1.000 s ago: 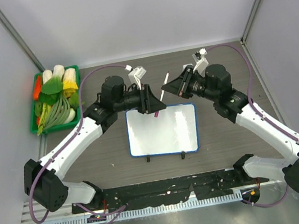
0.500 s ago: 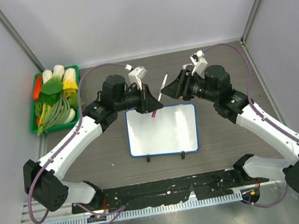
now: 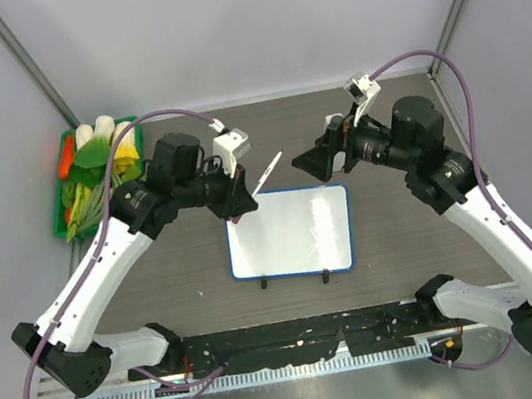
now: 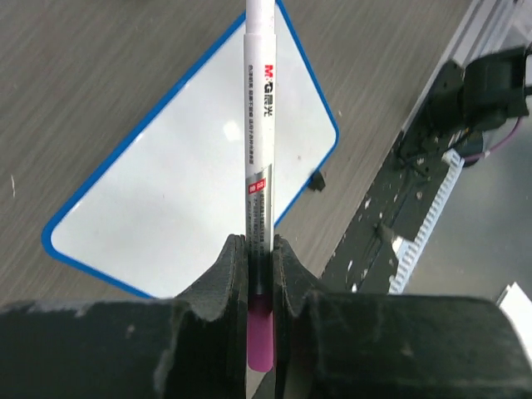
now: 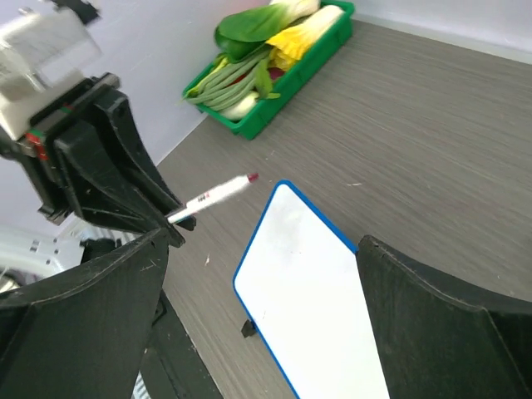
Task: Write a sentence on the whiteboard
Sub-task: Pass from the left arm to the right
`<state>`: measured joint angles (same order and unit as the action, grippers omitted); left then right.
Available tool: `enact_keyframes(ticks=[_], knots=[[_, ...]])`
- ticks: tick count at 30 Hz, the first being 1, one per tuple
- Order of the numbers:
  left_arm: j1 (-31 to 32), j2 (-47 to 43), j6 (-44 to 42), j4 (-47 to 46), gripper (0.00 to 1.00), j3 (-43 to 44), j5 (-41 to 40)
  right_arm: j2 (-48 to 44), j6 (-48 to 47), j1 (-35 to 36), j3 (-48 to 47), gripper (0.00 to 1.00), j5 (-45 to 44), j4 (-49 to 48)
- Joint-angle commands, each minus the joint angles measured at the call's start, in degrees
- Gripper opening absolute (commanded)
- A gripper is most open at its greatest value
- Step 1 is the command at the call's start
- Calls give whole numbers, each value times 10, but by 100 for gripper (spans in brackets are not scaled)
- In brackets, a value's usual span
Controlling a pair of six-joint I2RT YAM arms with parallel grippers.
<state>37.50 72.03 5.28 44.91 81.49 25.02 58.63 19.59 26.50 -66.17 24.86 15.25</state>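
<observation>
The whiteboard (image 3: 290, 234) lies flat mid-table, blue-rimmed, with two black clip feet at its near edge. Its face (image 4: 191, 183) (image 5: 320, 299) is blank; no sentence shows on it. My left gripper (image 3: 239, 201) (image 4: 259, 266) is shut on a white marker (image 3: 266, 170) (image 4: 258, 108) near its pink end, high above the board's far left corner. The marker (image 5: 214, 194) slants up and right, ending in a small red tip. My right gripper (image 3: 299, 164) (image 5: 264, 241) stands wide open and holds nothing, a short way right of the marker's tip.
A green bin of vegetables (image 3: 95, 176) (image 5: 274, 58) sits at the far left of the table. The black base rail (image 3: 298, 334) (image 4: 399, 208) runs along the near edge below the board. Grey walls close in the back and both sides.
My left gripper closed on the marker and carried it left, tilting it lower. My right gripper opened wide and drew back to the right, away from the marker.
</observation>
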Motion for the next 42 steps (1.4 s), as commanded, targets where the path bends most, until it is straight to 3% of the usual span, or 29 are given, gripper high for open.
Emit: enact_keyframes(ticks=[1, 6, 10, 17, 18, 22, 27, 29, 31, 39, 41, 42], knots=[[0, 0, -100, 145, 0, 38, 25, 33, -89, -28, -71, 99, 134, 64], [0, 15, -137, 188, 0, 55, 82, 82, -48, -36, -85, 99, 316, 16], [3, 34, -164, 224, 0, 80, 131, 129, -9, -28, -75, 92, 381, -28], [8, 44, -172, 233, 0, 98, 128, 174, -58, 36, -71, 75, 363, 32], [8, 44, -173, 234, 0, 98, 128, 177, -61, 43, -71, 67, 360, 39], [9, 44, -178, 230, 0, 95, 130, 185, -81, 57, -65, 52, 367, 64], [9, 45, -181, 229, 0, 92, 128, 189, -90, 72, -64, 38, 373, 72], [9, 44, -181, 226, 0, 91, 123, 194, -95, 75, -64, 22, 368, 79], [8, 45, -181, 227, 0, 90, 123, 198, -95, 74, -65, 16, 359, 82], [8, 41, -180, 225, 0, 84, 119, 185, -71, 75, -61, 1, 356, 44], [9, 34, -178, 220, 12, 79, 114, 177, -65, 75, -53, 1, 346, 29], [8, 30, -177, 214, 26, 75, 104, 173, -63, 75, -49, 1, 334, 23]])
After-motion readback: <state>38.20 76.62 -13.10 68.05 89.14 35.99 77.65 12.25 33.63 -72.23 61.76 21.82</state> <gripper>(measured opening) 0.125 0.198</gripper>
